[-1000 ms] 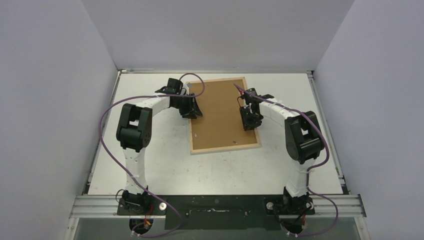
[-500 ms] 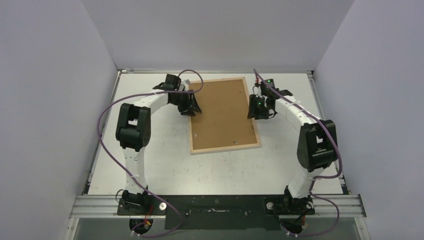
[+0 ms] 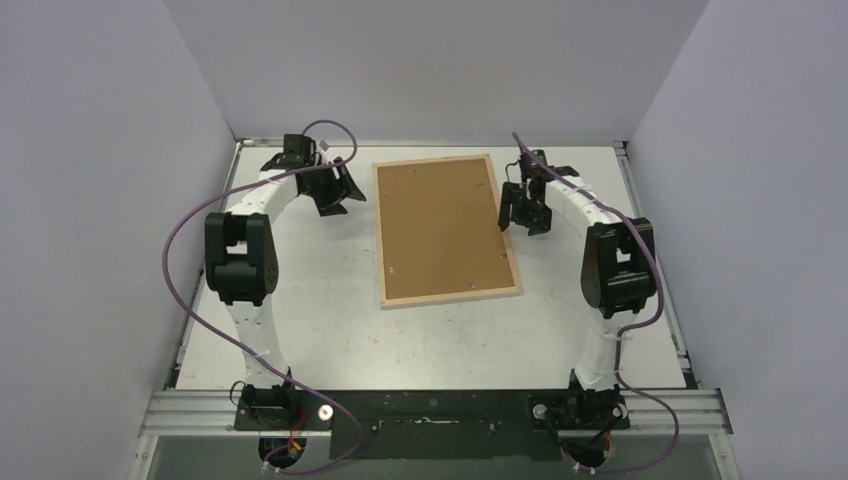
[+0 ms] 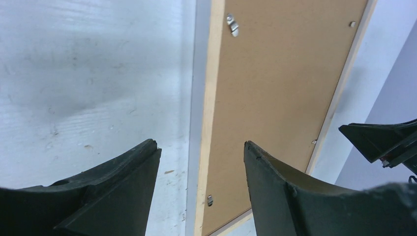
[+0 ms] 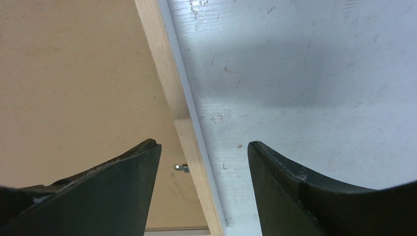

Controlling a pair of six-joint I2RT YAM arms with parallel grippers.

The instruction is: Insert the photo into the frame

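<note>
Top view: pale walls (image 3: 430, 60) close in a white surface (image 3: 300, 300) on three sides. The frame (image 3: 447, 296) lies face down mid-surface, with the brown board (image 3: 440, 225) set in its back. The photo is not visible; I judge it sits under the board. The left hand (image 3: 335, 192) hangs well left of the frame, and the right hand (image 3: 523, 212) just beside its right rim. Both are spread and empty.

Left wrist: the scuffed surface and the frame's pale rim show between the parted fingers. A metal clip (image 4: 232, 24) sits near the rim, but I cannot tell whether it locks the board. If it does not, lifting or turning the frame could let board and photo slide out.

Right wrist: the rim runs between wide fingers that touch nothing. A careless descent here could shove the frame across the smooth surface.
</note>
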